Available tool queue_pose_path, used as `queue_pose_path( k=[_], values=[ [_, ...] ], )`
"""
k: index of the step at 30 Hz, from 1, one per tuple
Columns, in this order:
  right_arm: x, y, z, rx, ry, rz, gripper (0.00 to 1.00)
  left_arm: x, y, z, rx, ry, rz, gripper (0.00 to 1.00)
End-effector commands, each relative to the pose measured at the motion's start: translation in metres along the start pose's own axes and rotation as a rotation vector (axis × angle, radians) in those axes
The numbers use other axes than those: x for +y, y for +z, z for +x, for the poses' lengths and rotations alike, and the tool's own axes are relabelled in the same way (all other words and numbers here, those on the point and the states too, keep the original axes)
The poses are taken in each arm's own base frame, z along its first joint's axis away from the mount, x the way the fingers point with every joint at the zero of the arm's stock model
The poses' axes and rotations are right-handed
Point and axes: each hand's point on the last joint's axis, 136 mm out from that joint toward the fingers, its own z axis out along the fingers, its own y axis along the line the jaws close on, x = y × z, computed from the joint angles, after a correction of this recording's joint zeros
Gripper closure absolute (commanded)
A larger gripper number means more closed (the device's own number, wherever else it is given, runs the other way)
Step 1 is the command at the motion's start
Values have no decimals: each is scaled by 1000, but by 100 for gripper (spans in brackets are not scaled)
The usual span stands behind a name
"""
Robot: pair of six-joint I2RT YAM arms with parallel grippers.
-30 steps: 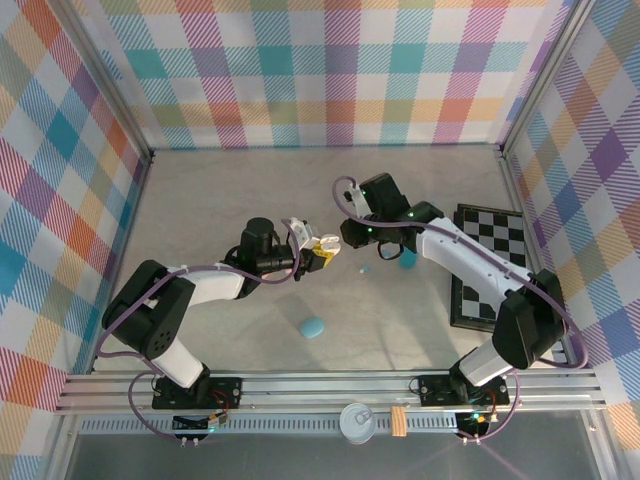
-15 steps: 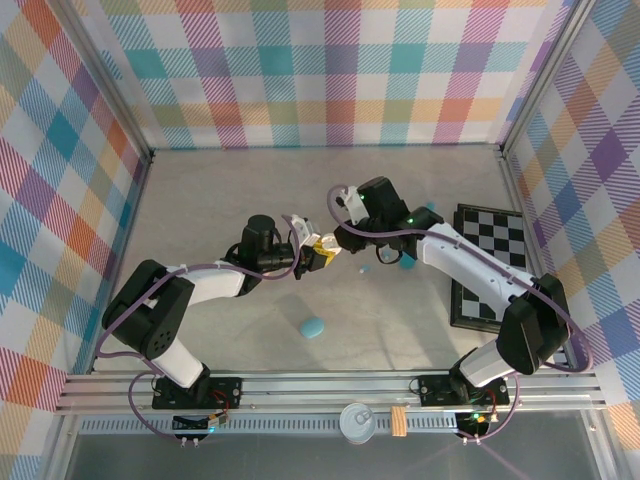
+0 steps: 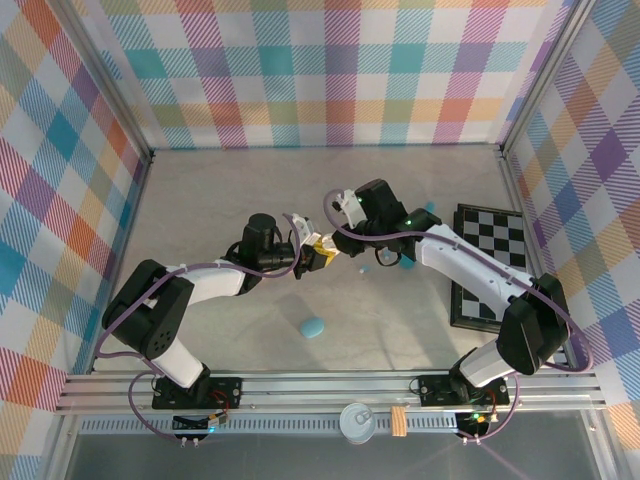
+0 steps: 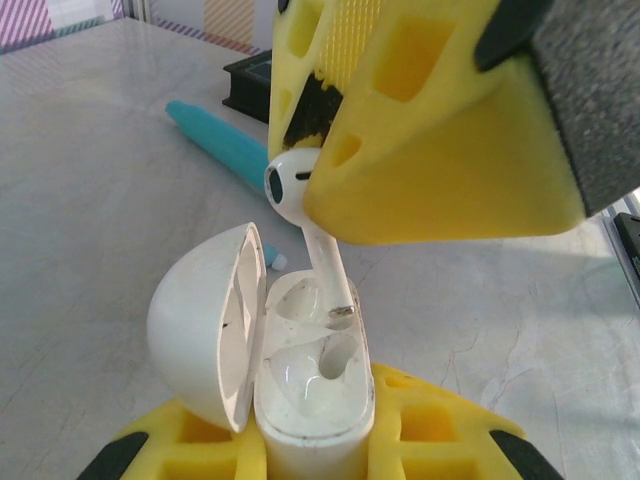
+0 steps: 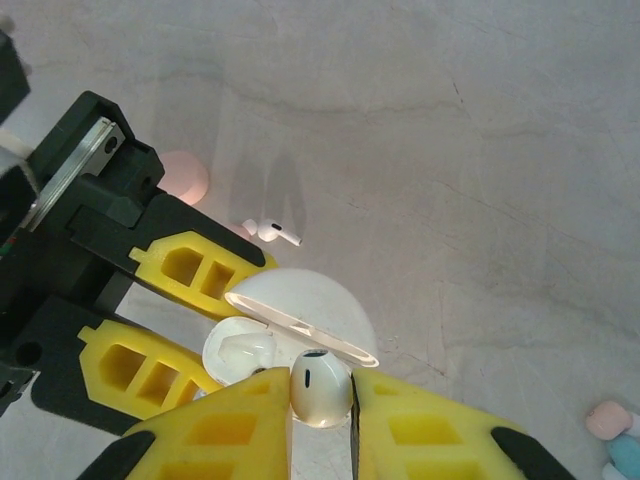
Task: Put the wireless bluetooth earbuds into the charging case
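The insertion step was in hand: the left hand (image 3: 316,252) was clenched on the base of the white charging case (image 4: 310,400), holding it up off the surface (image 3: 220,200) with its lid (image 4: 205,335) swung open to one side. The right hand (image 5: 320,402) was pinching a white earbud (image 4: 290,185) by its head. In the left wrist view the earbud's stem pointed down at a slant, its tip at the mouth of the farther of the two sockets but not seated; the nearer socket looked empty. By the look of it, the next move called for straightening the stem to match the socket and easing it down until the head settled, and only then letting go. With both pieces held in the air, a small misalignment could jam the stem on the rim or push the case askew in its grip. The open lid stood close beside the path and the right hand's broad yellow fingers (image 4: 430,150) crowded the case from above, so there was little room to correct. Around them, a second white earbud (image 5: 272,232) lay loose on the surface under the case, near a round pink piece (image 5: 183,176); a teal strip (image 4: 225,140) lay farther off, a teal pebble-shaped case (image 3: 312,327) sat nearer the arm bases, and a chessboard (image 3: 492,262) lay off to the right — none of them in the way.
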Motion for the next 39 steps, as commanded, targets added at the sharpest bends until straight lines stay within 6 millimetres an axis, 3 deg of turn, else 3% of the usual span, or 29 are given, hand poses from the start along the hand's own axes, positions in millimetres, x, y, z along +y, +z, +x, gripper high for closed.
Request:
queue_pose_path(
  k=[1,25,39],
  values=[
    [5,0,3,14,-28,-14,80,-10,0,-21,-36,33,40,99],
    [2,11,14,59,-43,3,80,-12,-4,-26,-45,26,39,100],
    [25,9,16,54,-92,-96,76,-10,-1,-35,-56,-14,48,100]
  ],
)
